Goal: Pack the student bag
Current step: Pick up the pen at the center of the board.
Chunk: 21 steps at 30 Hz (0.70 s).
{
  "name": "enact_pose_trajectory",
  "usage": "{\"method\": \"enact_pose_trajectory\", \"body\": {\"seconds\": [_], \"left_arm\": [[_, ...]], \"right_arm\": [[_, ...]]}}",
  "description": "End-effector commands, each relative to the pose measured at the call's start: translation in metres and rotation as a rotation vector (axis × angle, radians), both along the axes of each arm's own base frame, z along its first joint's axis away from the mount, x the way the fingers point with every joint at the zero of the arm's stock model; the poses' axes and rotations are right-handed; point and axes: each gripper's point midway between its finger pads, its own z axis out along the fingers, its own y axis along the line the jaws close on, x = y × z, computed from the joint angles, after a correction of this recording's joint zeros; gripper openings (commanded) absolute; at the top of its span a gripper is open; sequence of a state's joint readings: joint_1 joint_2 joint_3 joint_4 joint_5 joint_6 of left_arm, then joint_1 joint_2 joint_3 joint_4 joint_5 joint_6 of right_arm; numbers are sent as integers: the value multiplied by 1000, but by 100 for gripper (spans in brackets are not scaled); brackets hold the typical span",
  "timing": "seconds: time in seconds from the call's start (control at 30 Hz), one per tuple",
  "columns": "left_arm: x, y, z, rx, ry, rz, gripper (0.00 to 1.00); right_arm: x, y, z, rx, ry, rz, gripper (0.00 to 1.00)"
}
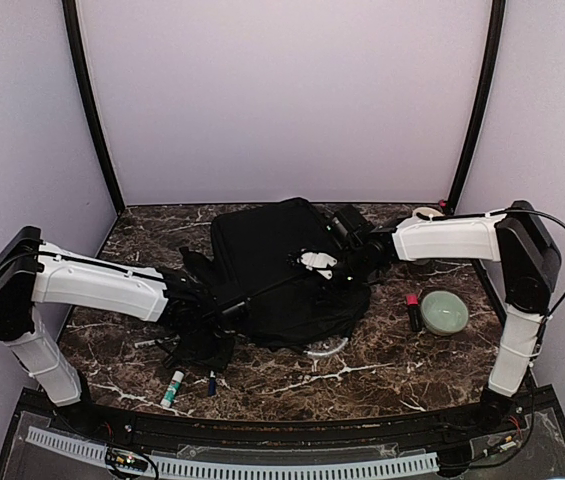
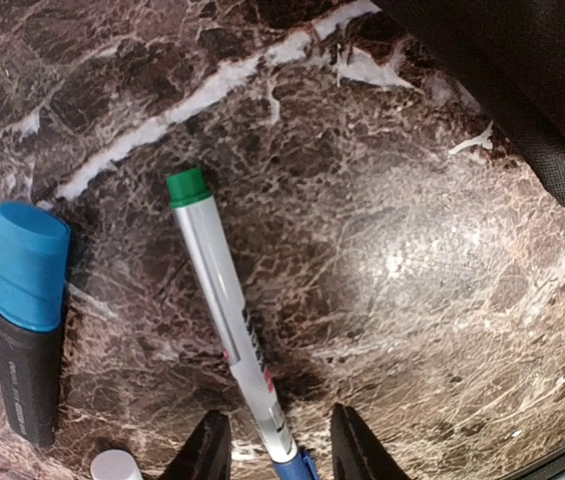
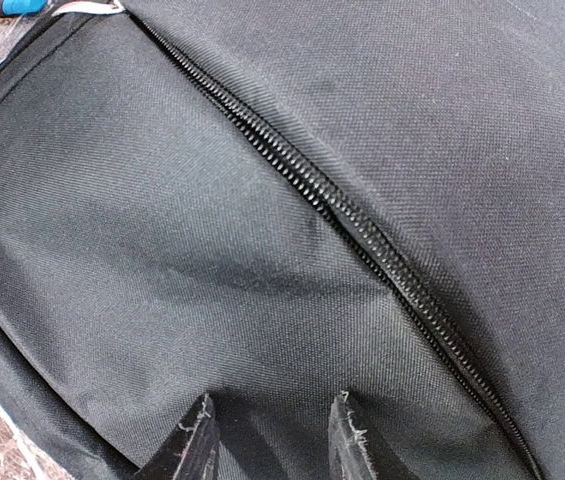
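The bag lies mid-frame, soft and floppy; I'd pinch a fold by its zip. My left pincer stands spread astride a pen; whether my right pincer grips fabric, I cannot tell.

Light is soft and even from above. Glare whitens the marble table in the left wrist view; close-ups stay sharp.

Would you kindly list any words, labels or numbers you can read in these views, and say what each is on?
No text is legible in any view.
Dark and red print on the green-capped pen: too blurred to read.
Faint print on the blue-capped highlighter: too small to read.
No lettering shows on the student bag.
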<state>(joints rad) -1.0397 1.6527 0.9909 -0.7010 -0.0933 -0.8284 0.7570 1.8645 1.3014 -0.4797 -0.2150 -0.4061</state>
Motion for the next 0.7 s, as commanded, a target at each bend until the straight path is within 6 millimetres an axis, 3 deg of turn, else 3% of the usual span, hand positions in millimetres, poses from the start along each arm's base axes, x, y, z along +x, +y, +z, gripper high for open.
{"method": "enact_pose_trajectory", "body": {"seconds": [0.0, 0.27, 0.67], "left_arm": [[-2, 6, -2, 53, -1, 52, 35], [2, 1, -11, 75, -2, 46, 28], [-7, 3, -6, 68, 11, 43, 4]], "right_arm": [[-7, 0, 4, 14, 15, 10, 38], [-8, 1, 3, 17, 25, 11, 38], [-11, 3, 15, 42, 38, 15, 38]]}}
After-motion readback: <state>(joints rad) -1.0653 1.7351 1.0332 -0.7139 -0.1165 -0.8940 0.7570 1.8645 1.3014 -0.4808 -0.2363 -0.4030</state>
